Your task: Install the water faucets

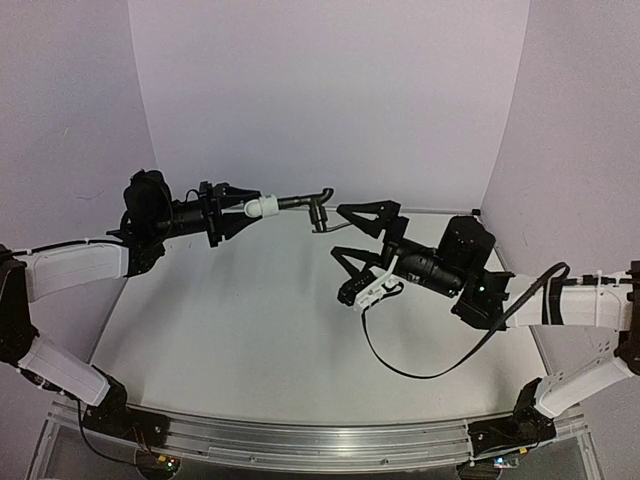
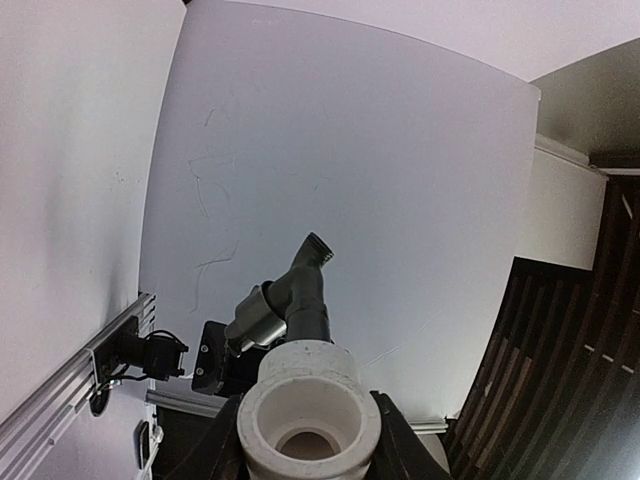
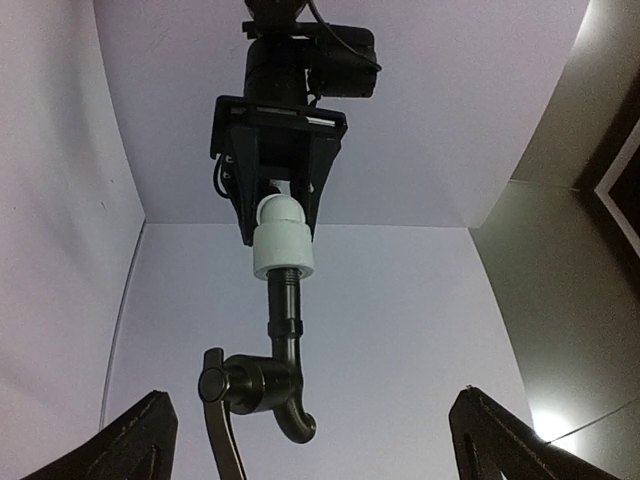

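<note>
My left gripper (image 1: 250, 208) is shut on the white cylindrical fitting (image 1: 264, 206) and holds it in the air above the table's far side. The black tap (image 1: 310, 204) is screwed into the fitting and sticks out to the right, its lever handle (image 1: 318, 217) hanging down. In the left wrist view the fitting (image 2: 308, 400) sits between my fingers (image 2: 396, 445) with the tap (image 2: 300, 290) beyond it. My right gripper (image 1: 338, 231) is open, just right of the tap's end and not touching it. The right wrist view shows the tap (image 3: 280, 375), the fitting (image 3: 282, 245) and wide-open fingers (image 3: 135, 440).
A black cable (image 1: 420, 370) loops over the white table (image 1: 230, 330) by the right arm. White walls close the back and both sides. An aluminium rail (image 1: 300, 440) runs along the near edge.
</note>
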